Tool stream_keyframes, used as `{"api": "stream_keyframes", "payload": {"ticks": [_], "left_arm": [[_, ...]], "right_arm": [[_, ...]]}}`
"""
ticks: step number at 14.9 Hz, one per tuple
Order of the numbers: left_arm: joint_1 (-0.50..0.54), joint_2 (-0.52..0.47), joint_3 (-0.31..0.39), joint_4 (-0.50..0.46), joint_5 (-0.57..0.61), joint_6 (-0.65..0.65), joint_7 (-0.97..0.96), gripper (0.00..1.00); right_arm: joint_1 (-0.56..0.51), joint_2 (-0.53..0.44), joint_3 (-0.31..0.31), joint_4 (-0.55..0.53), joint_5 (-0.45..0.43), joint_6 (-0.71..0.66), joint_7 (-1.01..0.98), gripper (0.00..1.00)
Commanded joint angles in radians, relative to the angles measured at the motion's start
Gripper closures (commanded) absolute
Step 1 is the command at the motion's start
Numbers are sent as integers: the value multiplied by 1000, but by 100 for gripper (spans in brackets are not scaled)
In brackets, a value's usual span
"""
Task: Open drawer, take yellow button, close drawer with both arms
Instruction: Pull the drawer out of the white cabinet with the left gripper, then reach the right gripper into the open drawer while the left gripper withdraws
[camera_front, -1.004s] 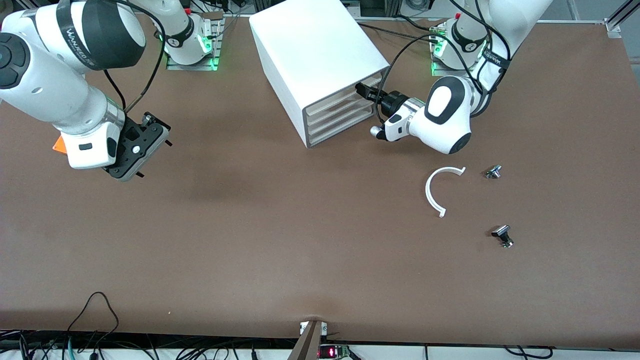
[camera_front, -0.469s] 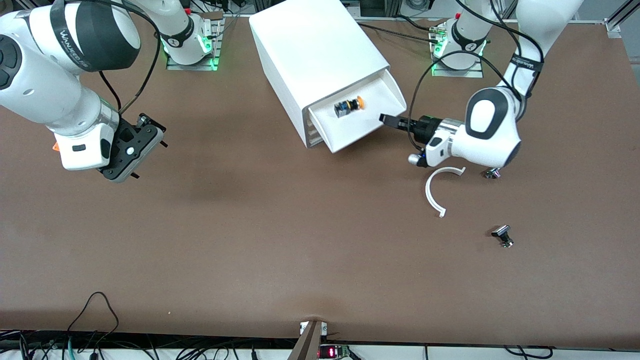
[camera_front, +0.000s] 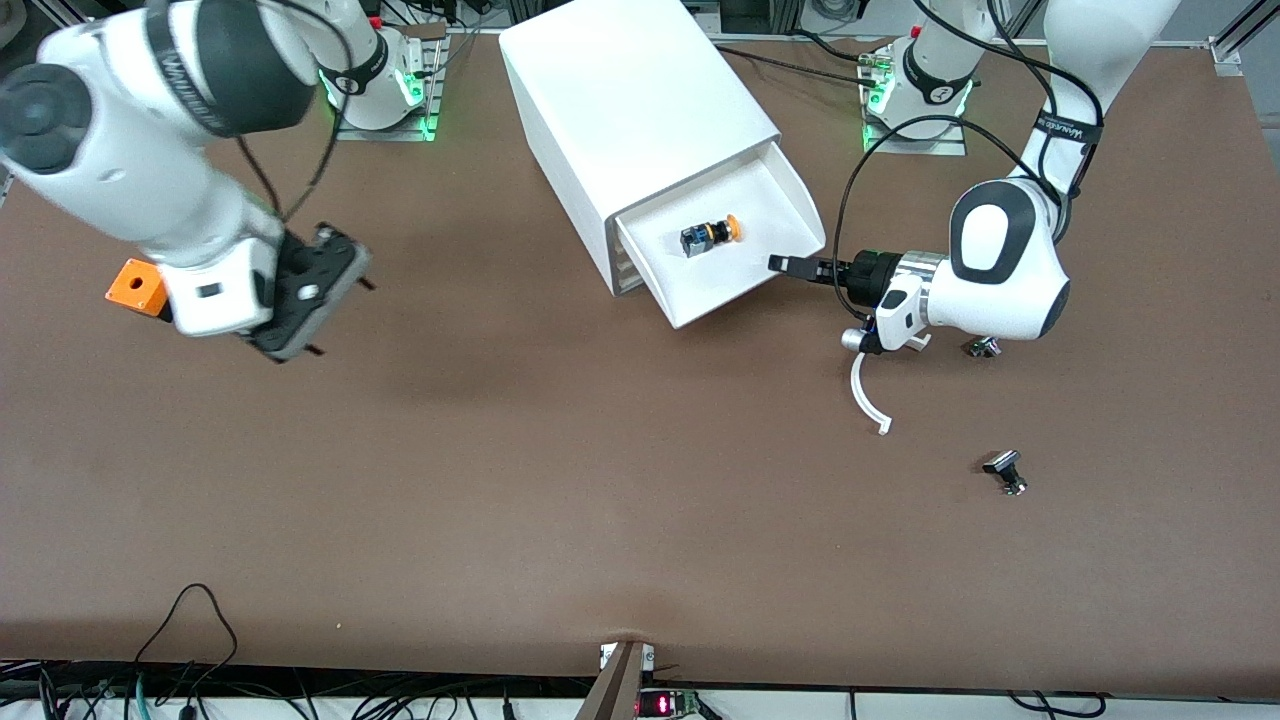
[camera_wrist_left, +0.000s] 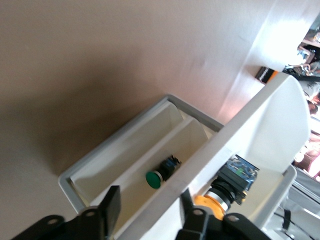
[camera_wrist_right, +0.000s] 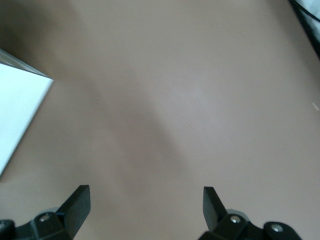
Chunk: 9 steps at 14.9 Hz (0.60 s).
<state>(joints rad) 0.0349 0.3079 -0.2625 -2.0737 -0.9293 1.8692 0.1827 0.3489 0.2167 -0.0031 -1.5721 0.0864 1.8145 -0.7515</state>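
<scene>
One button (camera_front: 711, 235) in open drawer (camera_front: 760, 275); left end effector (camera_front: 790, 265) parted at lip, gripping nothing.

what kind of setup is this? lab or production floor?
Likely a robotics lab bench: two bolted-down arms facing a brown table, loose cables along its edge, and a staged white drawer cabinet with small parts.

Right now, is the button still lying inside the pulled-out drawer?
Yes, the button lies on the floor of the open drawer, with neither gripper touching it.
</scene>
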Motion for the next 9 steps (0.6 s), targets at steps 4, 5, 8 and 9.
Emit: {"api": "stream_keyframes", "payload": {"ticks": [4,5,8,9], "left_arm": [[6,-23,68,185,327,50,-20,0],[25,-35,71,229,404,53,-20,0],[66,-76,75,277,452,111,-17,0],[80,-99,84,280,455,110,-23,0]], "right_arm": [[194,171,9,219,19,5,1,0],[218,196,23,257,19,6,4,0],[295,268,34,361,24,11,4,0],[315,286,34,386,24,11,3,0]]}}
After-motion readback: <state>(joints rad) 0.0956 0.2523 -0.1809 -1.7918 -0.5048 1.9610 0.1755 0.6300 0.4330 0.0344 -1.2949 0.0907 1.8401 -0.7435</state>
